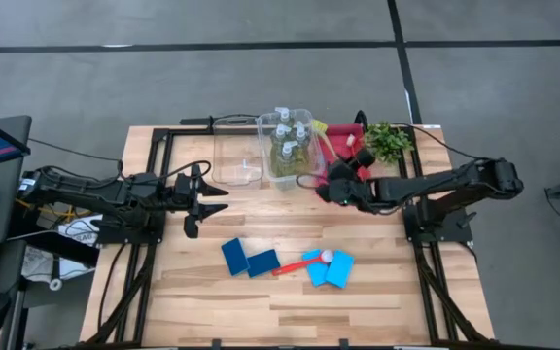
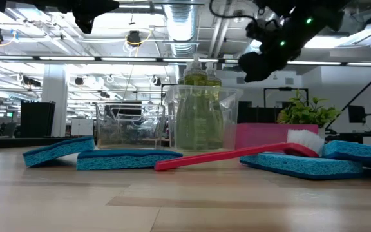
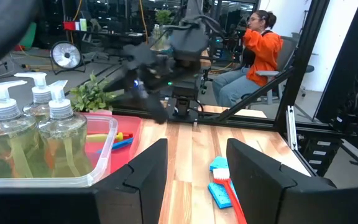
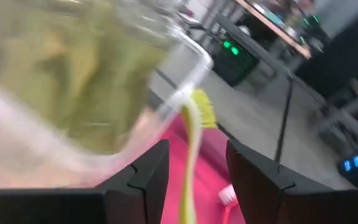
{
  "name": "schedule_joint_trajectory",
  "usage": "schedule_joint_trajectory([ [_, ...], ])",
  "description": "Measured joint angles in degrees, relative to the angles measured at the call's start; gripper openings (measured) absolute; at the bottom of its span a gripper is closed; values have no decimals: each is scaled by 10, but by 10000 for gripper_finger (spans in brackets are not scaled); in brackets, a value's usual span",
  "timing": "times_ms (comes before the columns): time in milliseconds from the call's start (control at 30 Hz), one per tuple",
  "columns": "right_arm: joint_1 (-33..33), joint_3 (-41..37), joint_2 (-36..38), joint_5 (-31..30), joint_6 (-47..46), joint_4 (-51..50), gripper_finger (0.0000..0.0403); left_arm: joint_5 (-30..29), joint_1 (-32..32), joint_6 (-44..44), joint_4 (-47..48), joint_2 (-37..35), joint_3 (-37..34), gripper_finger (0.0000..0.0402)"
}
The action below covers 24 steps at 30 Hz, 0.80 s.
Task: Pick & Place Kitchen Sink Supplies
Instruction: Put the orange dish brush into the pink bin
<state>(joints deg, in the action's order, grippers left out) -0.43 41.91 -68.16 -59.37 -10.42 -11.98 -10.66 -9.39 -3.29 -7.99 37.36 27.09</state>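
Several clear bottles of yellow-green liquid (image 1: 290, 146) stand in a clear bin (image 1: 309, 167). They also show in the left wrist view (image 3: 36, 134). Two dark blue sponges (image 1: 248, 260), two lighter blue sponges (image 1: 331, 269) and a red brush (image 1: 295, 263) lie on the table's near half. A yellow brush (image 4: 192, 134) lies in the red tray (image 1: 346, 136). My right gripper (image 1: 325, 185) is open and empty, raised at the near corner of the bottle bin and the tray; the yellow brush shows beyond its gap (image 4: 194, 180). My left gripper (image 1: 220, 200) is open and empty, raised above the table's left half.
An empty clear bin (image 1: 237, 151) stands left of the bottle bin. A small green plant (image 1: 388, 141) stands at the far right, beside the red tray. A person in orange (image 3: 263, 50) sits beyond the table's right side. Bare wood lies between the bins and the sponges.
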Motion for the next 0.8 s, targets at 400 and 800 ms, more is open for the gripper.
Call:
schedule_joint_trajectory([
  [400,113,0,42,415,139,18,130,0,0,0,0,0,0,167],
  [800,138,0,-86,520,167,177,130,0,0,0,0,0,0,167],
])
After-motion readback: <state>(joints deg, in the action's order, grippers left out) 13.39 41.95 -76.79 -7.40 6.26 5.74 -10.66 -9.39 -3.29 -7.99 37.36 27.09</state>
